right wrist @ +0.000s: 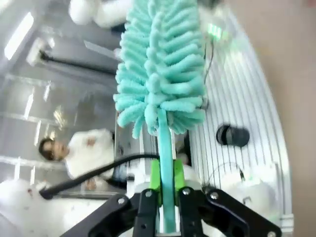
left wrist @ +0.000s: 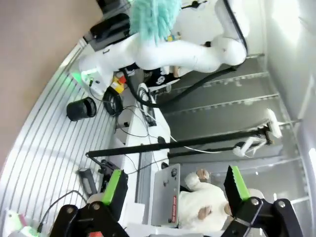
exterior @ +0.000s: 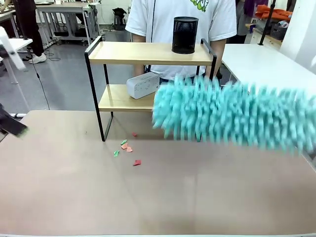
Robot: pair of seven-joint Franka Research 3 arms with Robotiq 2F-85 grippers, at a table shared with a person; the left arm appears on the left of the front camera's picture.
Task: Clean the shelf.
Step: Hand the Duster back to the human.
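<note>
The shelf (exterior: 148, 53) stands at the table's far side, with light boards in a black frame. A black mesh cup (exterior: 185, 34) sits on its top board and a white box (exterior: 143, 85) on the lower one. A fluffy teal duster (exterior: 232, 113) comes in from the right, blurred, in front of the shelf's lower right part. My right gripper (right wrist: 165, 197) is shut on the duster's teal handle, and the duster head (right wrist: 160, 69) points away from it. My left gripper (left wrist: 175, 190) is open and holds nothing; it faces away from the table towards the right arm (left wrist: 173, 49).
Small red and green paper scraps (exterior: 127, 148) lie on the brown table (exterior: 158, 197) in front of the shelf's left leg. A person in a white T-shirt (exterior: 163, 15) stands behind the shelf. A dark blurred part of my left arm (exterior: 12, 124) shows at the left edge.
</note>
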